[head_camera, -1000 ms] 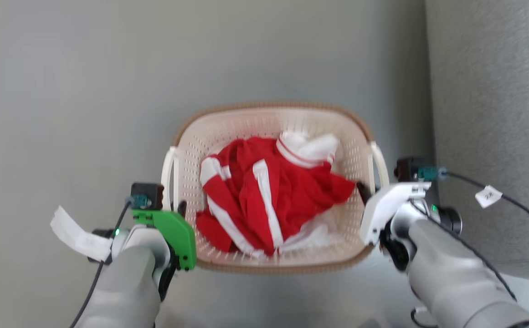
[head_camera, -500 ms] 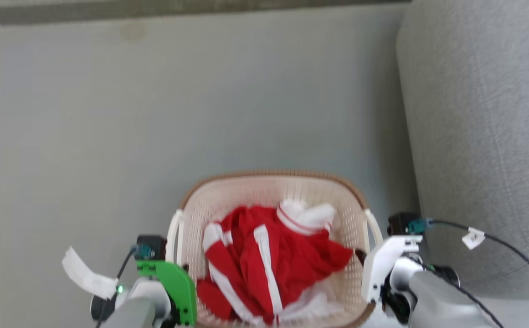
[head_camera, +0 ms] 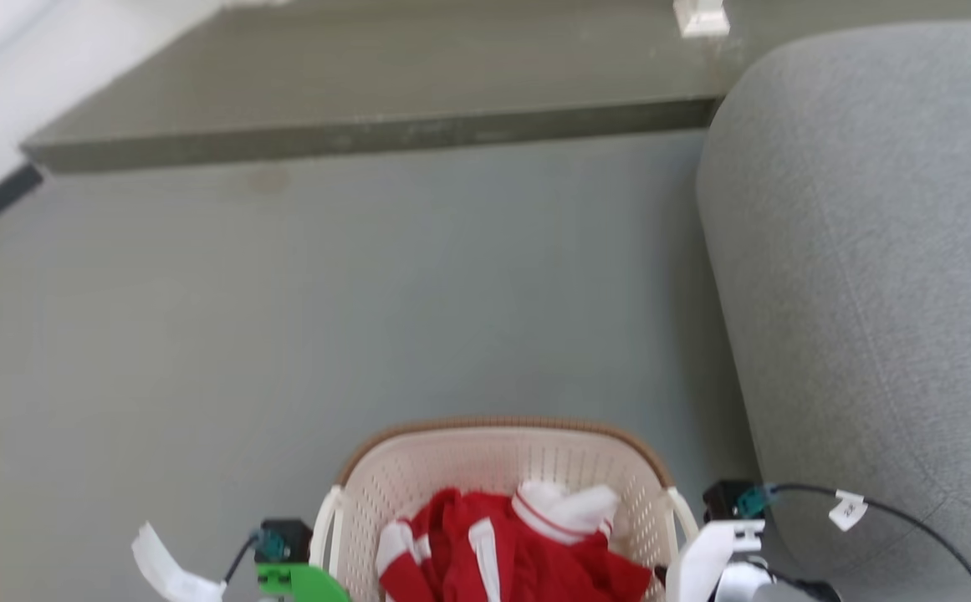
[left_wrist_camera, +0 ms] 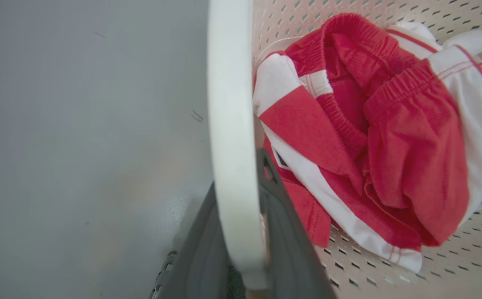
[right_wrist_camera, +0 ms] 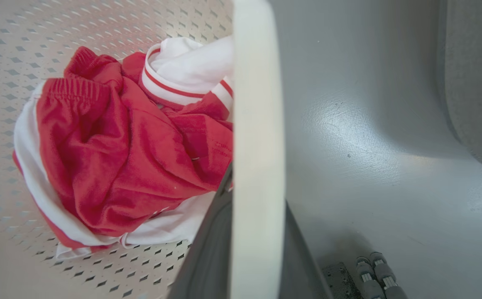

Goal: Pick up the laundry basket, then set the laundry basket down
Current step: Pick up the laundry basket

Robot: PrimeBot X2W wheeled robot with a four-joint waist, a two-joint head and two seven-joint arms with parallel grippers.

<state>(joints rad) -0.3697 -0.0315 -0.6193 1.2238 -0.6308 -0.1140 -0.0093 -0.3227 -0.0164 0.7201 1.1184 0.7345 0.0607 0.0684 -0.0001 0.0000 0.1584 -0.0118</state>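
I see the laundry basket (head_camera: 418,493), cream-white and perforated with a brown woven-look rim, upright over the grey floor (head_camera: 201,334) at the near edge, just left of the sofa (head_camera: 870,293), holding red-and-white clothing (head_camera: 468,552), its white side handles clamped by the left gripper (left_wrist_camera: 245,178) and right gripper (right_wrist_camera: 257,191).

A grey sofa (head_camera: 870,251) stands on grey floor (head_camera: 284,318) near crumpled red-and-white clothes (left_wrist_camera: 369,145).
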